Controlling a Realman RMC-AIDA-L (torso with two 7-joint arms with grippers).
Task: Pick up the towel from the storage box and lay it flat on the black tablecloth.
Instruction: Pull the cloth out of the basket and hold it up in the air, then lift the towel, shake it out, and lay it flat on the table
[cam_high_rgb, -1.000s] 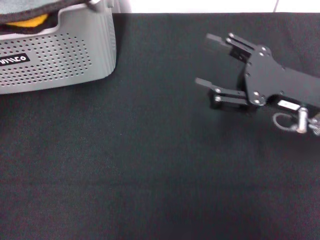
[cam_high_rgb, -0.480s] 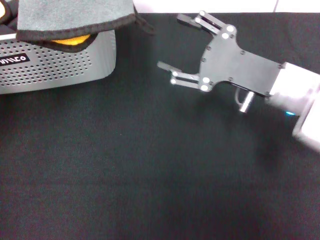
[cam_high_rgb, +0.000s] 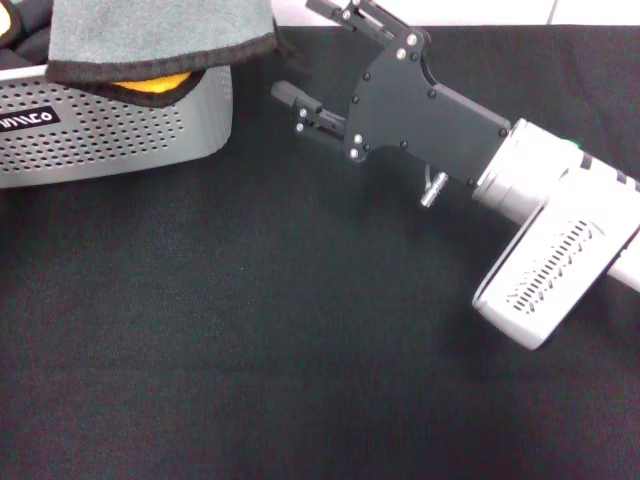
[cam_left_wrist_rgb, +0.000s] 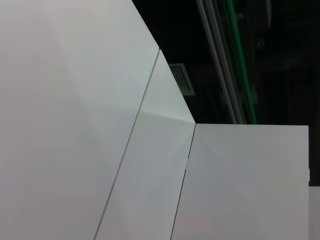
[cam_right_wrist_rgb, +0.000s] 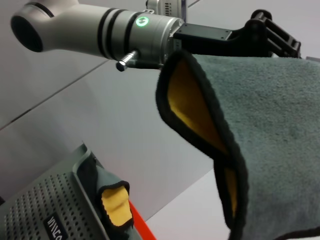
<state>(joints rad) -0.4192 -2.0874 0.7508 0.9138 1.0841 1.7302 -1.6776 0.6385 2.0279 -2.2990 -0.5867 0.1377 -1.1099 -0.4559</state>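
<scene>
- Head view: the storage box (cam_high_rgb: 120, 125) sits at the far left corner of the black tablecloth (cam_high_rgb: 250, 340), its perforated grey wall and a black label with white lettering facing the camera.
- The towel (cam_high_rgb: 160, 35) hangs above the storage box, grey-green side up, dark stitched border along its lower edge; a bit of the orange-yellow side peeks out beneath, right at the box rim.
- The right pincer (cam_high_rgb: 310, 55) hovers over the tablecloth just beside the box's right side, fingers spread wide — one finger points at the towel's hanging corner, the other lies lower, level with the box wall. Nothing sits between them.
- The right arm's black plate and white-grey casing run back from the pincer, away from the box, across the cloth.
- Left wrist view: only pale flat panels meeting at seams and a dark area with a green strip; neither the box nor the towel appears.
- Right wrist view: the towel fills the side away from the box, draped with a fold that shows the orange-yellow inner face inside the dark border.
- The left pincer (cam_right_wrist_rgb: 280, 37) is at the towel's top edge, high above the box — whether its fingers are clamped on the cloth I cannot tell. A silver arm with a green light runs behind it.
- The storage box shows low in this view, with more towel — orange-yellow and dark-edged — over its rim.
</scene>
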